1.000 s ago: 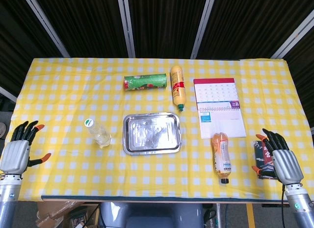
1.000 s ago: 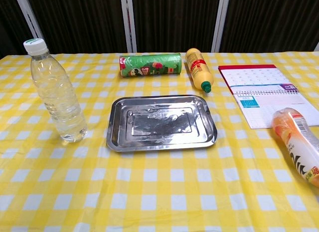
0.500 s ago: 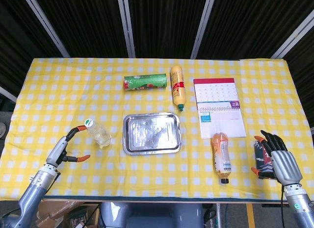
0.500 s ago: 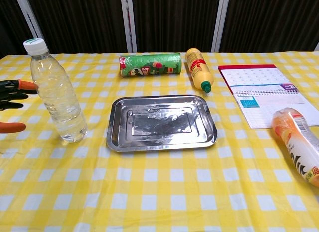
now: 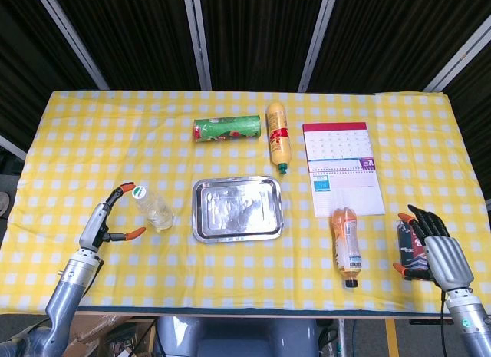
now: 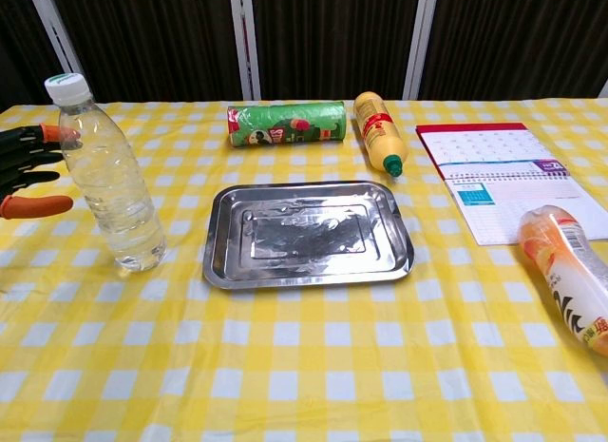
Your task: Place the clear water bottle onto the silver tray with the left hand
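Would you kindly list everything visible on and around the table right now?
Water bottle: one, clear, upright left of the tray.
Tray: one, silver, table centre.
Chip can: one, green, lying behind the tray.
Sauce bottle: one, yellow, lying beside the can.
Calendar: one, red-topped, right side.
Drink bottle: one, orange, lying near the front right.
Packet: one, dark, by the right hand.
Tablecloth: yellow-white checks.
Left hand: open beside the water bottle.
Right hand: open, front right.
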`<action>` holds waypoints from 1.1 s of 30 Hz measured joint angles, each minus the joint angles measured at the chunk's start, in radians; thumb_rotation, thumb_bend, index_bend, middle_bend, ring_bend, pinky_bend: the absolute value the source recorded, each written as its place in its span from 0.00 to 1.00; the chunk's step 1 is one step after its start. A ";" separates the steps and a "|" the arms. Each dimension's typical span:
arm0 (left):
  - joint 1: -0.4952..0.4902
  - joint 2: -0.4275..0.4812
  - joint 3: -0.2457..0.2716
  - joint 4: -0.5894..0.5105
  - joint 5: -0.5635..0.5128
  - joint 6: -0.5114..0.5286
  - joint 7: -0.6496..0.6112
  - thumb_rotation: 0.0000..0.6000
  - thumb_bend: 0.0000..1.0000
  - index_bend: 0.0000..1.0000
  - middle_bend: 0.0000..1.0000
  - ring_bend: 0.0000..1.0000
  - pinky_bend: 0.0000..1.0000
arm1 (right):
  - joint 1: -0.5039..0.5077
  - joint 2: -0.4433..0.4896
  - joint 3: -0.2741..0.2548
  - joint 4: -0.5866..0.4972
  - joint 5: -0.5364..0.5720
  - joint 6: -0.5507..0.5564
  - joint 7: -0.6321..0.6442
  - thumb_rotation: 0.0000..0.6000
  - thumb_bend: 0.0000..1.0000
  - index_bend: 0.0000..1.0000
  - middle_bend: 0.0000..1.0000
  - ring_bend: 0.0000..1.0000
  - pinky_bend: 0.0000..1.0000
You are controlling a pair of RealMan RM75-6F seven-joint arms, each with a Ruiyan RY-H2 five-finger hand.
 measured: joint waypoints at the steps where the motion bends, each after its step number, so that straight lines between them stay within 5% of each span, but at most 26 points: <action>1: -0.003 -0.006 0.000 0.007 -0.001 -0.004 0.004 1.00 0.08 0.16 0.08 0.00 0.00 | 0.000 0.000 0.000 0.000 0.000 -0.001 -0.001 1.00 0.16 0.17 0.04 0.00 0.00; 13: -0.076 -0.103 -0.024 0.061 -0.022 -0.068 0.048 1.00 0.09 0.20 0.10 0.00 0.00 | 0.005 0.006 -0.003 -0.003 0.008 -0.019 -0.002 1.00 0.16 0.17 0.04 0.00 0.00; 20: -0.086 -0.156 -0.047 0.073 -0.025 -0.023 0.079 1.00 0.33 0.34 0.31 0.00 0.01 | 0.005 0.007 -0.006 -0.007 0.002 -0.019 -0.001 1.00 0.16 0.17 0.04 0.00 0.00; 28: -0.091 -0.253 -0.071 0.154 -0.082 0.002 0.169 1.00 0.38 0.41 0.42 0.02 0.03 | 0.006 0.020 -0.010 -0.010 0.005 -0.030 0.012 1.00 0.16 0.18 0.04 0.00 0.00; 33: -0.096 -0.307 -0.078 0.223 -0.112 -0.003 0.212 1.00 0.45 0.54 0.58 0.09 0.07 | 0.003 0.022 -0.007 -0.008 0.005 -0.018 0.022 1.00 0.16 0.18 0.04 0.00 0.00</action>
